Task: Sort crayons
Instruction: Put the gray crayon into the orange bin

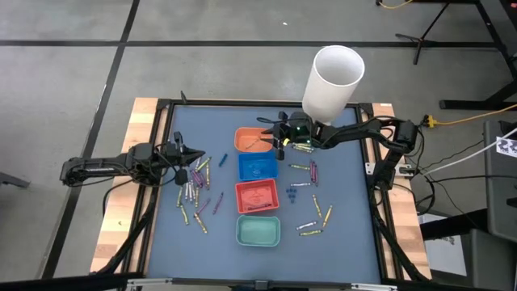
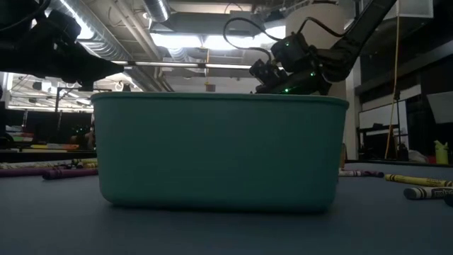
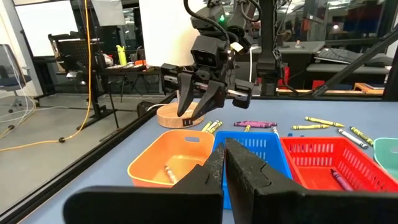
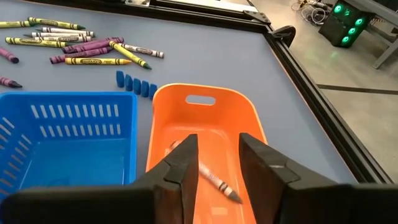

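Four small trays stand in a row at mid-table: orange (image 1: 257, 139), blue (image 1: 258, 167), red (image 1: 257, 195), green (image 1: 258, 230). One crayon (image 4: 210, 177) lies on the orange tray's floor. My right gripper (image 4: 217, 168) hangs open and empty just above that tray, its fingers on either side of the crayon without touching it; it also shows in the left wrist view (image 3: 200, 102). My left gripper (image 1: 188, 153) is shut and empty, left of the trays, above a scatter of yellow and purple crayons (image 1: 194, 187). More crayons (image 1: 311, 174) lie right of the trays.
A tall white cylinder (image 1: 331, 81) stands at the far edge, right of the orange tray. Small blue pieces (image 1: 292, 194) lie right of the red tray. The red tray holds a crayon (image 3: 339, 180). A black raised frame (image 1: 166, 109) borders the blue mat.
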